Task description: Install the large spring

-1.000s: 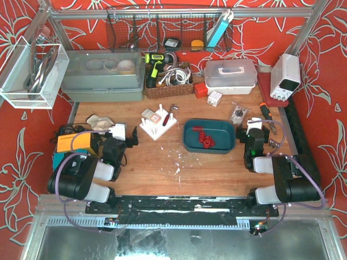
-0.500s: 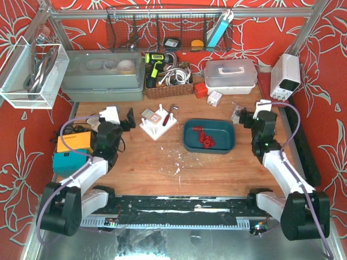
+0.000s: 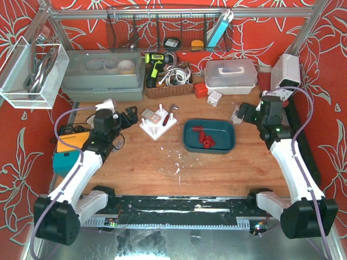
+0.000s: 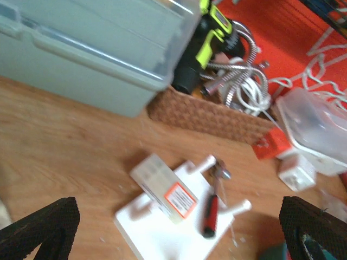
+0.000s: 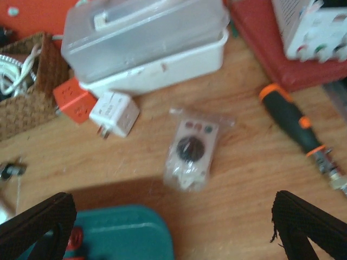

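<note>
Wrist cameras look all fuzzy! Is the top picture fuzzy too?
Left wrist: blurry all over, even the white peg board. Right wrist: soft too, with a dark shadow on the wood by the teal tray. Top external: sharp and evenly lit.

Your overhead view is bright, even and sharp. Both wrist views are soft with blur. A soft shadow darkens the table (image 5: 238, 179) at 7 o'clock.
</note>
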Available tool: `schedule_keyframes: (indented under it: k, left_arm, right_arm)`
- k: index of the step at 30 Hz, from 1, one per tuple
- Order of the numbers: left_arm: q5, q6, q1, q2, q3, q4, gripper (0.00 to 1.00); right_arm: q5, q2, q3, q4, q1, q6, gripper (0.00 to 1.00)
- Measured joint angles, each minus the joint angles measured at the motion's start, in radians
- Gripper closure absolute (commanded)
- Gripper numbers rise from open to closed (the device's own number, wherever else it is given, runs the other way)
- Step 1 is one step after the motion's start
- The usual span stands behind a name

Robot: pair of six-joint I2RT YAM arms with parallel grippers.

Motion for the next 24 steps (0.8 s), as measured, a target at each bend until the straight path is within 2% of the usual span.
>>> schedule_keyframes:
  k: [2,6,12,19,24]
  left_arm:
    - [0.061,-0.011,0.000,-0.032,-0.025,-0.005,0.01]
    - [0.149,-0.021,0.000,-0.068,-0.039,-0.018,0.15]
    - [0.179,-0.024,-0.032,-0.032,-0.038,-0.046,0.32]
    - [-0.005,0.009,-0.201,0.103,0.054,-0.134,0.38]
    - [-0.142,0.009,-0.232,0.243,0.190,-0.182,0.43]
  right_arm:
    - [-0.063,0.005,0.000,-0.036,0.000,0.016,0.01]
    - [-0.218,0.009,-0.025,-0.032,0.029,0.050,0.01]
    - [-0.241,0.010,-0.068,-0.038,0.297,0.054,0.01]
    - [-0.153,0.010,-0.115,-0.028,0.550,0.009,0.01]
    - [-0.019,0.009,-0.145,-0.002,0.683,-0.042,0.01]
